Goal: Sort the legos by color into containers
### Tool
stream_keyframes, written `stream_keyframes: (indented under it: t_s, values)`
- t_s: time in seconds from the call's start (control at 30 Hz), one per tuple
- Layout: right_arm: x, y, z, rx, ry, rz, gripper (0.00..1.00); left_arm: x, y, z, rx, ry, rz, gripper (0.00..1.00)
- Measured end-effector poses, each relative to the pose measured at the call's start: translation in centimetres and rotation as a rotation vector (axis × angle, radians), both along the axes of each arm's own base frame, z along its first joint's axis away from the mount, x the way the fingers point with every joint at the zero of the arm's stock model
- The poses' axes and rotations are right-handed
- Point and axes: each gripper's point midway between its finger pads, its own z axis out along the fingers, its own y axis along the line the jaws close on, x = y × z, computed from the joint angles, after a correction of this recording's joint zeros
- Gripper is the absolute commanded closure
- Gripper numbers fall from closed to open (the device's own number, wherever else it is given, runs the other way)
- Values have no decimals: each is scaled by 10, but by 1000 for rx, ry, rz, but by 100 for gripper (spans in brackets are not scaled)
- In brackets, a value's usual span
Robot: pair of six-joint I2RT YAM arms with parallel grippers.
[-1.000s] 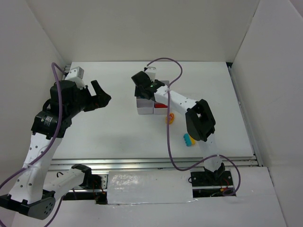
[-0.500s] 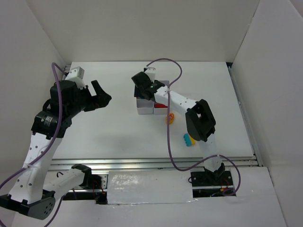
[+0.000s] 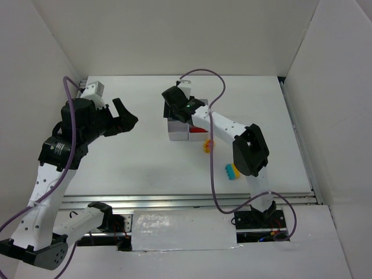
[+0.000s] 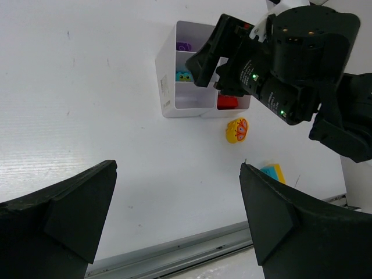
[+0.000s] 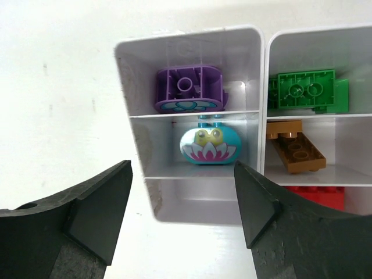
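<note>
So: right gripper (image 5: 183, 200) hangs spread, empty, over the containers (image 5: 132, 104) at upper centre of the top view, moving away after letting go of a brick. Block's long axis runs top-to-bottom in the wrist frame, openings toward the camera. Left gripper (image 4: 178, 174) spread, idle at left. Orange lego (image 3: 207, 145) and teal lego (image 3: 232, 172) are loose, lower right of the block.

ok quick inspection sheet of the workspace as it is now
surface: white table, two loose bricks on it
job's things: containers hold a purple brick, teal brick, green brick, orange brick and red brick, each in its own compartment; yellow brick and teal-and-yellow brick lie outside
clutter: nothing seen
grippers: left gripper open, empty; right gripper open, empty, above the containers
cables: purple cables on both arms
surroundings: white walls
</note>
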Motion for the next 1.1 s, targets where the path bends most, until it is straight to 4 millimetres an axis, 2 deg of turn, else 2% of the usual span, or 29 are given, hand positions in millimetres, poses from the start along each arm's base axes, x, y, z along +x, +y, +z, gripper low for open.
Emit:
stream_keyframes:
  t_s: [0.1, 0.2, 0.3, 0.37, 0.4, 0.43, 0.5, 0.57, 0.63, 0.77, 0.83, 0.93, 1.1]
  values:
    - [-3, -1, 21, 24, -27, 2, 22, 0, -1, 1, -2, -4, -4, 1]
    - [-13, -10, 52, 64, -58, 4, 22, 0, -1, 1, -2, -4, -5, 1]
    - [-38, -35, 80, 101, -68, 12, 19, 1, -1, -3, 2, 5, -3, 1]
    - [-64, -64, 94, 138, -61, 20, 16, 1, 1, -5, 7, 8, 8, 0]
    - [-77, -82, 95, 150, -47, 15, 13, 2, 2, -5, 9, 8, 15, 0]
    - [-92, -102, 96, 166, -30, 5, 0, 2, 4, -5, 12, 8, 24, 1]
    - [-118, -136, 87, 183, -1, -23, 0, 4, 7, -7, 21, 12, 43, 0]
    - [-153, -165, 66, 184, 59, -50, 0, 6, 8, -9, 26, 19, 49, 1]
    - [-192, -180, 35, 179, 147, -50, 1, 9, 7, -12, 28, 26, 49, 0]
    - [-243, -203, -24, 142, 326, -100, 3, 13, 4, -24, 30, 46, 39, 0]
    - [-261, -211, -47, 121, 405, -133, 5, 16, 1, -28, 25, 49, 30, 0]
    - [-276, -219, -73, 88, 490, -182, 6, 19, -3, -33, 20, 57, 9, 1]
    - [-275, -224, -91, 40, 534, -247, 7, 20, -18, -34, -11, 62, -70, 1]
